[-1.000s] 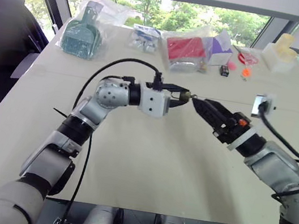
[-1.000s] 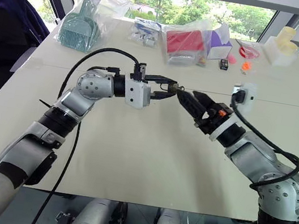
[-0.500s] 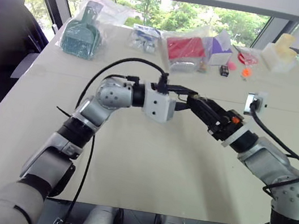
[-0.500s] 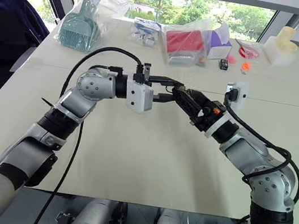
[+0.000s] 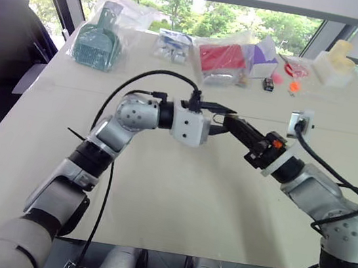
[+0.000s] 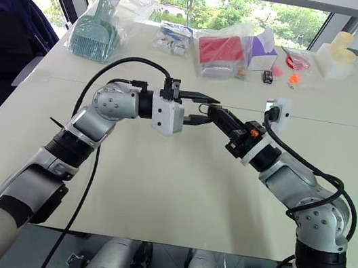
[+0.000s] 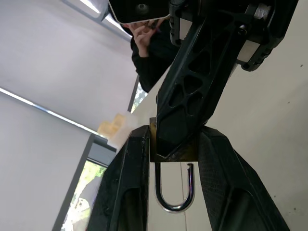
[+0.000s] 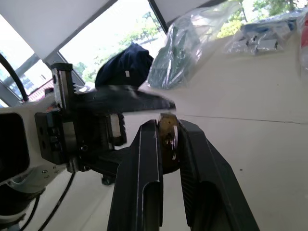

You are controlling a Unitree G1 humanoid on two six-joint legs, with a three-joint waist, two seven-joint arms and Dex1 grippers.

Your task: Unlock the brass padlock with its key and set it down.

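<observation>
Because the task needs the lock freed before it can be put down, both arms meet in the air above the pale beige table [image 5: 175,195]. The tiny yellow-gold brass padlock [image 8: 167,140] is between them, well above the tabletop.

The right gripper [image 8: 168,127] is narrowly pinched on the padlock's brass body. Its two black fingers press the flat sides, so the lock stands edge-on between them. The left gripper [image 5: 226,119] points across toward it with its jaws parted. One finger is on each side of the lock, and it does not look clamped. This looks like a handover, with the right taking the weight so the left can let go.

The head views show the two black tips overlapping, and the lock's thin shackle loop is just visible between the left fingers. The left wrist view looks along the lock's length and shows the thin silvery shackle loop [image 7: 169,204]. One leg ends free, short of the brass body, which suggests the lock is already open. The right wrist view shows the pinch itself and one left finger [image 8: 120,98] just above the lock.

The thin silvery key cannot be made out anywhere. Setting the lock down is not yet done.
</observation>
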